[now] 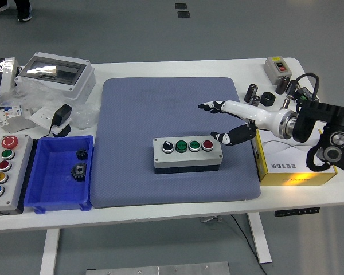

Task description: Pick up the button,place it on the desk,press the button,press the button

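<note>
A grey button box point(186, 153) lies flat on the blue mat point(160, 109), near its front. On top it carries a black selector, two green buttons and a red button point(207, 145) at its right end. My right hand point(209, 121) hovers above and to the right of the box, clear of it. Its white index finger point(218, 106) points left while the dark fingers point(232, 136) curl below; it holds nothing. The left arm is out of the picture.
A blue bin point(46, 197) with two gears and a larger multi-button box point(3, 172) sit at the left. A yellow box point(286, 166) lies under my right forearm. A grey enclosure point(54, 74), a small switch box point(277, 67) and black cylinders point(253, 97) line the back.
</note>
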Controlling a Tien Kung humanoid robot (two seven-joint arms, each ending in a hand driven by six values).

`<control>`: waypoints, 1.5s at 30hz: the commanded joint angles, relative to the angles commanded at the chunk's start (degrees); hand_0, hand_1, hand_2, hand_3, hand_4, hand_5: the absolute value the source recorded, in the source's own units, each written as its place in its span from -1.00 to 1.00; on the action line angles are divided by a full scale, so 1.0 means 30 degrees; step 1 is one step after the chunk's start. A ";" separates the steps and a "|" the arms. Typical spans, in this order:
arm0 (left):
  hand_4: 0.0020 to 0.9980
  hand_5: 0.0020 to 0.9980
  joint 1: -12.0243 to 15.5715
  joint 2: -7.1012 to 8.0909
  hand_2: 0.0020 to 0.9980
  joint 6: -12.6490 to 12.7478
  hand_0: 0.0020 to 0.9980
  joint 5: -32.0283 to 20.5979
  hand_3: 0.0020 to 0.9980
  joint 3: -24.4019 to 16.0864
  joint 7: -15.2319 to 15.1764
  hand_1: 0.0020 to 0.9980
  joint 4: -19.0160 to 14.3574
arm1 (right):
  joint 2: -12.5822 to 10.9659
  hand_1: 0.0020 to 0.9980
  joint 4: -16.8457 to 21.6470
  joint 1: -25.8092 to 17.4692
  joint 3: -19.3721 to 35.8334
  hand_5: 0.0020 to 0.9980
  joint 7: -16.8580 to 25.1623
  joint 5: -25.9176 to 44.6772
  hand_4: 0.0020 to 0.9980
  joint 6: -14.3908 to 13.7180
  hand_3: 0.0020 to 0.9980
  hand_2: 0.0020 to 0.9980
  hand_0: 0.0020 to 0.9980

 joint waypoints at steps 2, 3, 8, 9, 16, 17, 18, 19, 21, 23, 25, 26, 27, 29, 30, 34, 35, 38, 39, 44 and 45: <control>0.43 -0.30 0.0015 0.0025 0.43 0.0011 0.57 -0.0001 0.54 -0.0011 0.0024 0.51 -0.0011 | -0.0375 0.94 0.0473 0.0801 -0.0139 -0.87 -0.1117 0.0591 0.01 0.1309 1.00 0.97 1.00; 0.43 -0.30 0.0019 0.0035 0.43 0.0016 0.57 -0.0008 0.54 -0.0011 0.0033 0.51 -0.0016 | -0.0492 0.94 0.0608 0.1156 -0.0270 -0.87 -0.1579 0.0942 0.01 0.1879 1.00 0.97 1.00; 0.43 -0.29 0.0015 0.0102 0.43 0.0037 0.58 -0.0071 0.54 0.0018 0.0075 0.51 -0.0033 | -0.0727 -0.20 0.0748 0.3060 -0.1296 -0.65 -0.3688 0.2948 -0.39 0.4552 0.59 0.07 -0.51; 0.43 -0.29 0.0008 0.0118 0.43 0.0041 0.58 -0.0073 0.54 0.0018 0.0081 0.51 -0.0036 | -0.0693 -0.20 0.0639 0.3311 -0.1447 -0.65 -0.3931 0.3134 -0.39 0.4928 0.59 0.07 -0.51; 0.43 -0.33 -0.0024 0.0185 0.43 0.0056 0.58 -0.0078 0.54 0.0008 0.0119 0.51 -0.0052 | -0.0031 -0.73 -0.0418 0.4166 -0.2546 -0.63 -0.4616 0.3117 -0.54 0.5905 0.66 -0.43 -0.95; 0.43 -0.33 -0.0021 0.0187 0.43 0.0055 0.58 -0.0093 0.54 0.0022 0.0123 0.51 -0.0052 | 0.0069 -0.73 -0.0551 0.4214 -0.2719 -0.63 -0.4645 0.3041 -0.54 0.5876 0.66 -0.43 -0.95; 0.43 -0.33 -0.0018 0.0189 0.43 0.0054 0.58 -0.0101 0.54 0.0028 0.0125 0.51 -0.0052 | 0.0160 -0.73 -0.0669 0.4253 -0.2868 -0.63 -0.4668 0.3008 -0.54 0.5859 0.66 -0.43 -0.95; 0.43 -0.33 -0.0014 0.0192 0.43 0.0056 0.58 -0.0107 0.54 0.0031 0.0122 0.51 -0.0051 | 0.0235 -0.73 -0.0762 0.4280 -0.2977 -0.63 -0.4679 0.2999 -0.54 0.5845 0.66 -0.43 -0.95; 0.42 -0.35 -0.0011 0.0205 0.43 0.0050 0.58 -0.0078 0.54 0.0015 0.0123 0.51 -0.0051 | 0.0437 -0.79 -0.0990 0.4313 -0.3147 -0.76 -0.4663 0.2942 -0.61 0.5762 0.69 -0.48 -0.97; 0.42 -0.35 -0.0019 0.0218 0.43 0.0045 0.58 -0.0028 0.54 -0.0019 0.0121 0.51 -0.0051 | 0.0634 -0.79 -0.1192 0.4317 -0.3217 -0.76 -0.4625 0.2897 -0.61 0.5678 0.69 -0.48 -0.97; 0.42 -0.35 -0.0040 0.0231 0.43 0.0033 0.58 0.0004 0.54 -0.0034 0.0103 0.51 -0.0043 | 0.0871 -0.79 -0.1433 0.4303 -0.3232 -0.76 -0.4584 0.2841 -0.61 0.5588 0.69 -0.48 -0.97; 0.41 -0.36 -0.0047 0.0233 0.43 0.0027 0.58 0.0015 0.53 -0.0038 0.0096 0.51 -0.0040 | 0.0954 -0.81 -0.1526 0.4300 -0.3239 -0.81 -0.4568 0.2820 -0.65 0.5550 0.72 -0.49 -0.98; 0.41 -0.36 -0.0052 0.0234 0.43 0.0023 0.58 0.0021 0.53 -0.0040 0.0094 0.51 -0.0039 | 0.1029 -0.81 -0.1615 0.4299 -0.3247 -0.81 -0.4549 0.2802 -0.65 0.5509 0.72 -0.49 -0.98; 0.41 -0.36 -0.0069 0.0240 0.43 0.0022 0.58 0.0015 0.53 -0.0036 0.0087 0.51 -0.0035 | 0.1208 -0.81 -0.1869 0.4294 -0.3265 -0.81 -0.4489 0.2768 -0.65 0.5392 0.72 -0.49 -0.98; 0.41 -0.36 -0.0080 0.0241 0.43 0.0024 0.58 0.0000 0.53 -0.0028 0.0091 0.51 -0.0036 | 0.1285 -0.81 -0.1981 0.4289 -0.3266 -0.81 -0.4458 0.2717 -0.65 0.5324 0.72 -0.49 -0.98; 0.41 -0.36 -0.0107 0.0242 0.43 0.0029 0.58 -0.0030 0.53 -0.0009 0.0085 0.51 -0.0033 | 0.1595 -0.81 -0.2405 0.4247 -0.3308 -0.78 -0.4370 0.2602 -0.67 0.5114 0.72 -0.50 -0.97; 0.41 -0.36 -0.0115 0.0241 0.43 0.0028 0.58 -0.0025 0.53 -0.0009 0.0085 0.51 -0.0033 | 0.1716 -0.81 -0.2552 0.4236 -0.3363 -0.78 -0.4345 0.2575 -0.67 0.5052 0.72 -0.50 -0.97; 0.41 -0.36 -0.0141 0.0240 0.43 0.0021 0.58 0.0022 0.53 -0.0024 0.0094 0.51 -0.0035 | 0.2031 -0.81 -0.2939 0.4172 -0.3499 -0.74 -0.4294 0.2419 -0.68 0.4864 0.72 -0.50 -0.98; 0.41 -0.36 -0.0145 0.0239 0.43 0.0015 0.58 0.0058 0.53 -0.0041 0.0109 0.51 -0.0040 | 0.2158 -0.81 -0.3076 0.4119 -0.3529 -0.74 -0.4295 0.2323 -0.68 0.4778 0.72 -0.50 -0.98; 0.41 -0.36 -0.0148 0.0237 0.43 0.0002 0.58 0.0067 0.53 -0.0016 0.0102 0.51 -0.0033 | 0.2632 -0.82 -0.3513 0.3894 -0.3747 -0.73 -0.4314 0.1882 -0.69 0.4425 0.71 -0.50 -0.98; 0.41 -0.36 -0.0149 0.0239 0.43 -0.0001 0.58 0.0067 0.53 -0.0011 0.0101 0.51 -0.0031 | 0.2691 -0.82 -0.3567 0.3865 -0.3812 -0.73 -0.4316 0.1828 -0.69 0.4372 0.71 -0.50 -0.98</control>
